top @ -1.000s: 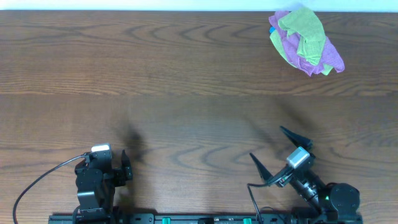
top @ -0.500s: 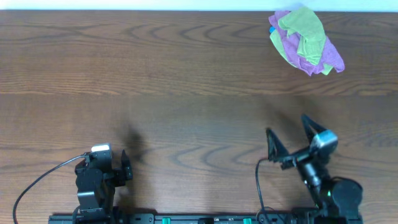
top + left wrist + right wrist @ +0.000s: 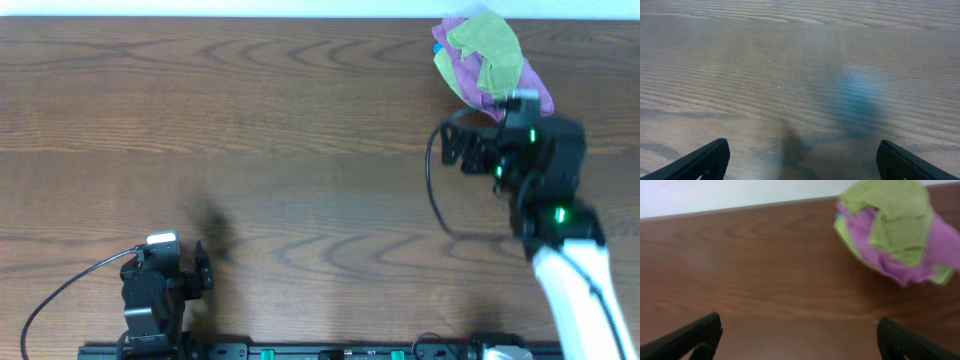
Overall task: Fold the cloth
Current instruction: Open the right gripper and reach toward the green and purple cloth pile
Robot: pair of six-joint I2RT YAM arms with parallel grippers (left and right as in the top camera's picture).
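Observation:
A lime-green cloth is in view at the back right, with no white tag showing. My right gripper (image 3: 478, 150) is open and empty, raised over the table just in front of a bundle at the back right. In the right wrist view its fingers (image 3: 800, 340) spread wide over bare wood, with the bundle ahead and to the right. My left gripper (image 3: 195, 270) is open and empty near the front left edge. Its fingers (image 3: 802, 160) frame bare table.
The bundle is a purple cloth (image 3: 535, 95) with a yellow-green cloth (image 3: 490, 50) crumpled on it, close to the table's back edge. It also shows in the right wrist view (image 3: 880, 255). A black cable (image 3: 60, 295) loops by the left arm.
My right arm has swung from the front right edge up and back towards the bundle, and now partly covers its near edge in the overhead view. The left arm has not moved.

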